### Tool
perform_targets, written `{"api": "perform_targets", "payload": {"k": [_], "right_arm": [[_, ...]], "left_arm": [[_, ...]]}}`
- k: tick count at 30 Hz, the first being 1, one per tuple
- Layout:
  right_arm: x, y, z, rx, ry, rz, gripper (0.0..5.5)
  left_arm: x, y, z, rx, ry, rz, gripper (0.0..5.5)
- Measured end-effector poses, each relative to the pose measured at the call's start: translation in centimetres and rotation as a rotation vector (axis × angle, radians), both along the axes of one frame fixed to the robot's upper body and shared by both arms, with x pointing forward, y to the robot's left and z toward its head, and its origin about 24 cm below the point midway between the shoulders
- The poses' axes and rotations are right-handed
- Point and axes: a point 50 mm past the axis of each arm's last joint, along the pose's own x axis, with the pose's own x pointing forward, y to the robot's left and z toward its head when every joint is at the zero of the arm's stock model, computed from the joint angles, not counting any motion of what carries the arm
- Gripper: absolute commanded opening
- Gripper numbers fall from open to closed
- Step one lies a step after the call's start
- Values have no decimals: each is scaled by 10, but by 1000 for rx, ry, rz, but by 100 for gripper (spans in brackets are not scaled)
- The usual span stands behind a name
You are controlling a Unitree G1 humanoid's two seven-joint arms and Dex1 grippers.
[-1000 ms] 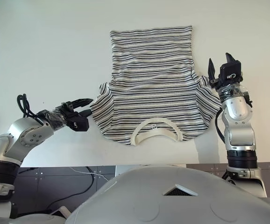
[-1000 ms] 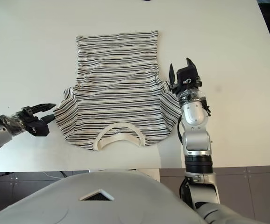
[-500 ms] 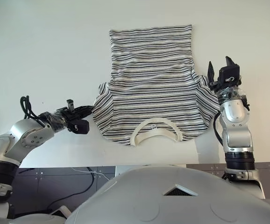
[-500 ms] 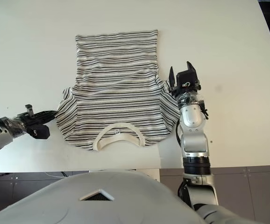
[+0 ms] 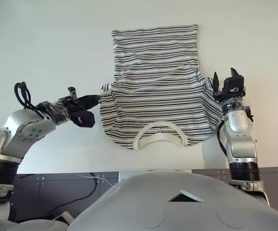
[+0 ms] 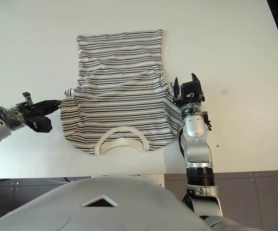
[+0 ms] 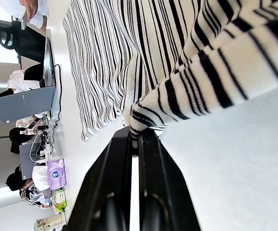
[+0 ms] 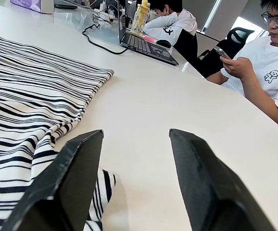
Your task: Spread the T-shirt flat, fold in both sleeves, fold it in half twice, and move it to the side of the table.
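T-shirt (image 5: pixel 156 91) lies lengthwise away from me. My left gripper (image 5: pixel 97 97) pinches its left sleeve (image 5: pixel 107 89); right gripper (image 5: pixel 225 78), wide, just beside right sleeve (image 5: pixel 209 90).

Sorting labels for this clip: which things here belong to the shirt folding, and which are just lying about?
In the job: T-shirt, left tool shut on one sleeve, right tool open beside the other, table.
Lying about: laptop, yellow bottle, black cable.
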Motion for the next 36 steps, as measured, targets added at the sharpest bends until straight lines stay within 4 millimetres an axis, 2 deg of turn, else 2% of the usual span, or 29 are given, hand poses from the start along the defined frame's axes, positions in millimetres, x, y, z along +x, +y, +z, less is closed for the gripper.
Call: {"api": "perform_targets", "payload": {"k": [6, 9, 12, 17, 21, 25, 29, 31, 34, 36], "right_arm": [[0, -1, 0, -5, 3, 12, 254], [1, -6, 2, -28, 8, 30, 254], [8, -8, 7, -43, 0, 59, 254], [18, -15, 10, -60, 6, 89, 254], [16, -27, 13, -100, 17, 91, 254], [13, -44, 17, -153, 23, 94, 254], [12, -50, 18, -178, 31, 112, 254], [6, -75, 26, -252, 38, 86, 254], [-13, -117, 26, -356, 112, 4, 254], [-25, -129, 19, -451, 174, 39, 254]], "left_arm": [[-8, -46, 5, -136, 5, -71, 14], [-15, -57, -6, -166, 44, -59, 14], [-22, -68, -26, -166, 89, -45, 14], [-27, -82, -43, -183, 116, 3, 83], [-21, -81, -41, -220, 107, 89, 148], [-10, -84, -26, -368, 40, 200, 204], [8, -88, -6, -522, -21, 351, 204], [12, -80, -2, -508, -55, 406, 204], [14, -50, -5, -363, -84, 482, 204], [12, -45, -13, -316, -58, 492, 204]]}}
